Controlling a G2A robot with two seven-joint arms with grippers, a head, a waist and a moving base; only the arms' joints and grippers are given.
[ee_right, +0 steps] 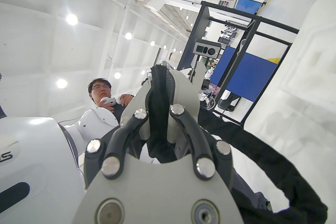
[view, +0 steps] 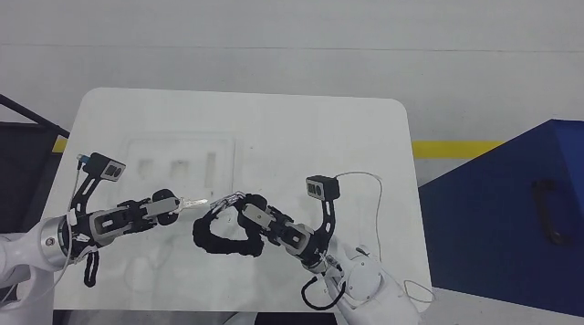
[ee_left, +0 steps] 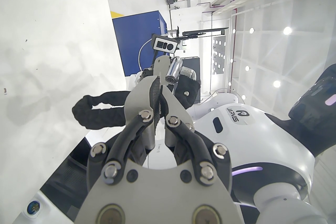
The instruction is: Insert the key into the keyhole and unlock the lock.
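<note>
We log the left gripper [ee_left: 158, 83] pinching the key [view: 194, 203], the right gripper [ee_right: 168, 75] clamped on the lock [ee_left: 173, 72] (black-sleeved loop, silver cylinder).

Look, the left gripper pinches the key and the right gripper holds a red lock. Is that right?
Not quite. The lock is black, not red, as the top view shows. The rest holds: the left gripper pinches the key and the right gripper holds the lock.
</note>
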